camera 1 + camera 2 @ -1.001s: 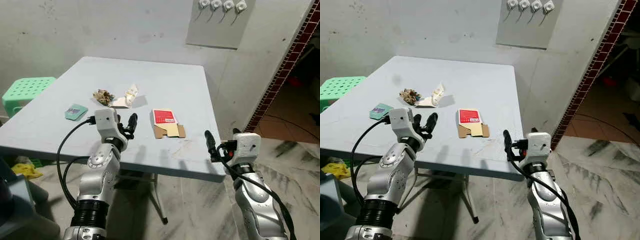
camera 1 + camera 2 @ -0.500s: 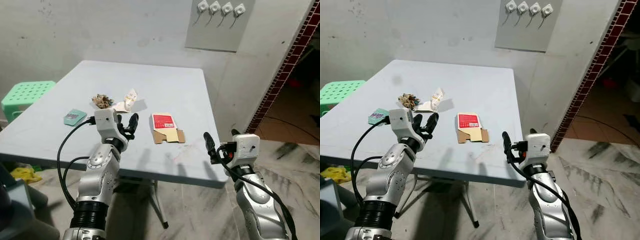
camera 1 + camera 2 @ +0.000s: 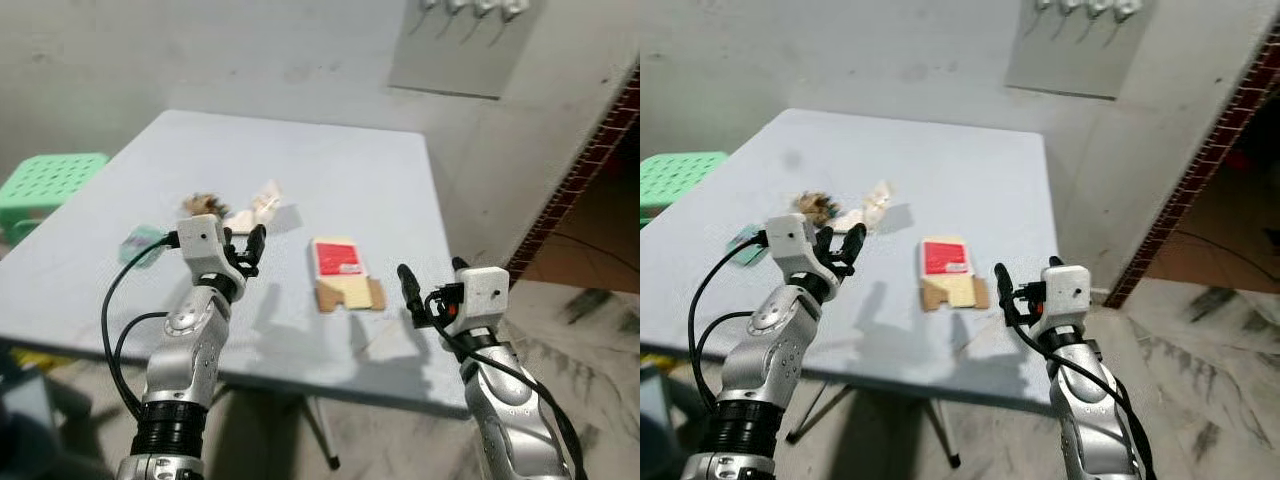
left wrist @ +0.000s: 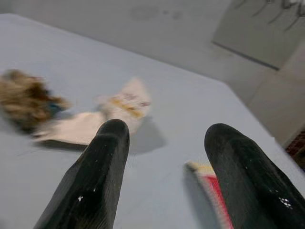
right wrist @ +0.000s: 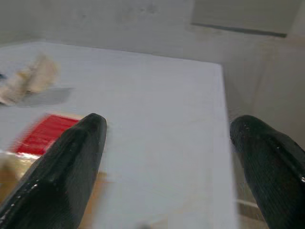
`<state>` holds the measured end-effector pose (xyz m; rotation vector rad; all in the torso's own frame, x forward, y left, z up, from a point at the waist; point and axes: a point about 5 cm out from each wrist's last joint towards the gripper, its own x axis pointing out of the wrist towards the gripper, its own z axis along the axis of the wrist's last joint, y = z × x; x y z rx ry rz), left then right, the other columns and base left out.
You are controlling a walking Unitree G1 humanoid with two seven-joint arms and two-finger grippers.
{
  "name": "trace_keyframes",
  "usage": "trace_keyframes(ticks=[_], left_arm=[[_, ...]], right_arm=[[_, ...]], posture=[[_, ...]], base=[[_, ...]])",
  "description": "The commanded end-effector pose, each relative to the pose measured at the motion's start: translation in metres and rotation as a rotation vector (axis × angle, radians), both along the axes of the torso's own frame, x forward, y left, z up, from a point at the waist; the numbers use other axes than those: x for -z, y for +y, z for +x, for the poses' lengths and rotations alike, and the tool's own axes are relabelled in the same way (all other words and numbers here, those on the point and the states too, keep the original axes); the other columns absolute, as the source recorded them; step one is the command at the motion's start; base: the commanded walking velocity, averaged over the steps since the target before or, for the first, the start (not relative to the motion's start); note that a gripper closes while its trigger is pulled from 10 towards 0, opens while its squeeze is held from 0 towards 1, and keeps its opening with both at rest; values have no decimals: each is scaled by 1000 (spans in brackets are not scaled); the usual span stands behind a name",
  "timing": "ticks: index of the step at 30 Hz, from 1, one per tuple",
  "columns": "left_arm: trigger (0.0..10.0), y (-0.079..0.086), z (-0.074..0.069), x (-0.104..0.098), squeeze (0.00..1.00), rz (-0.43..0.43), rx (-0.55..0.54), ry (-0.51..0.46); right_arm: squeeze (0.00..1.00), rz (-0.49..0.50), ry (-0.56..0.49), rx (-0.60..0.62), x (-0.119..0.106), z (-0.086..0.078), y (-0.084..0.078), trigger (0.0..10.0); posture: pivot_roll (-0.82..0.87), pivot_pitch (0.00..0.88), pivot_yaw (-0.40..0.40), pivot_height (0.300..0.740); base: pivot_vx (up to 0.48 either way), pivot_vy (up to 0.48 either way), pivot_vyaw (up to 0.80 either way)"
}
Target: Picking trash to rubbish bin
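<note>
Trash lies on a pale grey table (image 3: 300,150): a flattened red and tan carton (image 3: 343,270), a crumpled white wrapper (image 3: 258,203), a brown clump (image 3: 203,203) and a teal packet (image 3: 138,243). My left gripper (image 3: 245,242) is open above the table's near part, just short of the wrapper (image 4: 125,101), with the carton's red corner (image 4: 214,183) off to one side. My right gripper (image 3: 430,282) is open wide over the table's near right edge, pointing forward past the carton's right side. Both hold nothing.
A green plastic stool (image 3: 50,178) stands left of the table. A grey wall panel with hooks (image 3: 465,45) hangs behind it. A red-tiled door edge (image 3: 595,150) and marble floor (image 3: 590,320) lie to the right.
The whole view has shifted and blurred as I move closer to the table. The trash stays where it was. Both grippers remain open and raised.
</note>
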<state>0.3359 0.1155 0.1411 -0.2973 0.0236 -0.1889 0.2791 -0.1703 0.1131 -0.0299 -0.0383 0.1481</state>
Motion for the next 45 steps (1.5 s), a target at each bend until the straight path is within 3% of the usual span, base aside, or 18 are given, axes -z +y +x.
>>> trace_keyframes(ticks=[1,20,28,33,41,42,43,44,45], left_arm=[[10000,11,-1,0,0,26,-37,2],[10000,7,-2,1,0,25,-29,11],[10000,-6,-6,6,0,4,55,28],[10000,-19,-6,14,0,10,134,84],[10000,-31,1,7,0,-4,181,73],[10000,-31,1,6,0,-4,183,71],[10000,-31,1,5,0,-5,183,72],[10000,-32,2,4,0,-9,188,67],[10000,-32,2,3,0,-11,192,65]], right_arm=[[0,16,-28,-21,-8,3,7,10000],[0,-10,-24,-34,-10,4,0,10000],[0,-30,-29,-50,-13,4,-6,10000],[0,-23,-34,-93,-15,2,-2,10000],[0,26,-19,-124,-15,-4,1,10000],[192,50,-7,-137,-14,-5,2,10000],[192,53,0,-141,-14,-6,2,10000],[408,57,48,-175,-9,-9,5,10000],[0,52,66,-224,-7,-13,9,10000]], posture=[[-45,0,-33,740],[-46,0,-37,740],[-49,11,-41,740],[-53,18,-40,740],[-62,26,-34,740],[-63,28,-33,740],[-64,28,-33,740],[-65,30,-32,740],[-65,31,-33,740]], base=[[0,0,0],[0,0,0],[0,0,0],[0,0,0],[0,0,0],[0,0,0],[0,0,0],[0,0,0],[0,0,0]])
